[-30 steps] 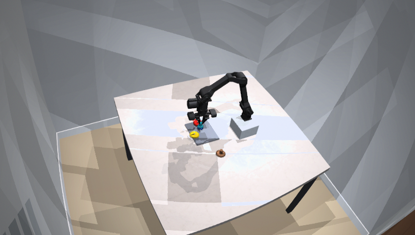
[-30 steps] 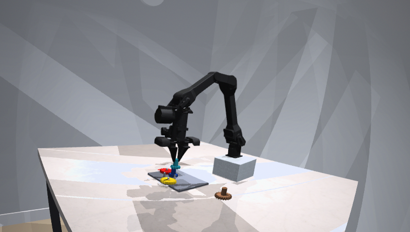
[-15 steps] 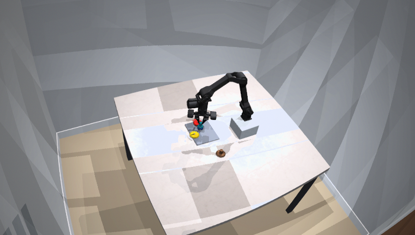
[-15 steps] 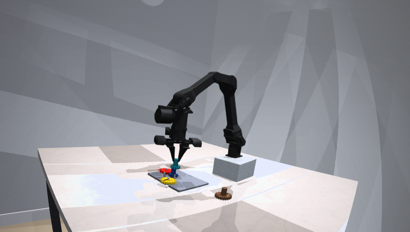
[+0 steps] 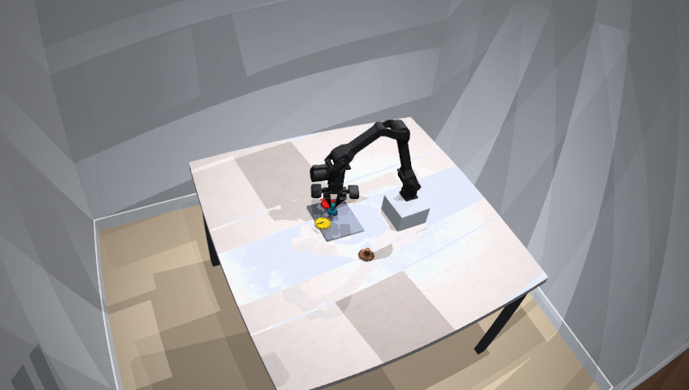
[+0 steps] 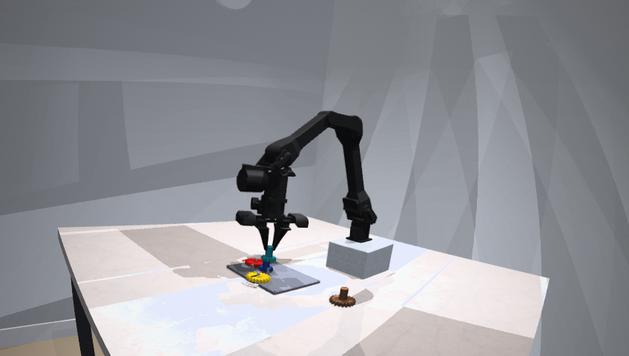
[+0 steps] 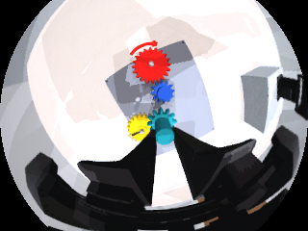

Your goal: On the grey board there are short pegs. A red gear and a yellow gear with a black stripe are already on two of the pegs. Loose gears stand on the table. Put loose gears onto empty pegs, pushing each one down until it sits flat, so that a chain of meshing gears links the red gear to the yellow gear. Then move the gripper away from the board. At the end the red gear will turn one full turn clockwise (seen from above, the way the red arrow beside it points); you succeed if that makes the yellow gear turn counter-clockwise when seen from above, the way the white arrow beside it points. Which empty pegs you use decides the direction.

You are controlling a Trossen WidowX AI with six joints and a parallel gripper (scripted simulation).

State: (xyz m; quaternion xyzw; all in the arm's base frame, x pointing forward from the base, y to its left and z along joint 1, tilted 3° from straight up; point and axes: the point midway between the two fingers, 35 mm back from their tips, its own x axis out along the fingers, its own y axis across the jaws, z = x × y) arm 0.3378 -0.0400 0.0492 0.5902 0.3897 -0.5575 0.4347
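My gripper (image 5: 332, 205) (image 6: 270, 248) (image 7: 164, 131) is shut on the upright hub of the teal gear (image 5: 332, 211) (image 6: 268, 259) (image 7: 162, 116), holding it above the grey board (image 5: 348, 227) (image 6: 295, 282) (image 7: 198, 107). The red gear (image 5: 325, 204) (image 6: 252, 262) (image 7: 146, 68) is on the board's far part. The small blue gear (image 6: 265, 268) (image 7: 163, 91) is on the board beside the red gear. The yellow gear (image 5: 322, 223) (image 6: 258, 278) (image 7: 137, 124) with its black stripe is near the board's edge. An empty peg (image 7: 138, 99) shows left of the blue gear in the wrist view.
A loose brown gear (image 5: 366, 255) (image 6: 342, 301) stands hub up on the table (image 5: 299, 270) (image 6: 176, 304), away from the board. The arm's grey base block (image 5: 413, 219) (image 6: 358, 261) (image 7: 257, 93) is to the right of the board. The red arrow (image 7: 142, 46) curves beside the red gear.
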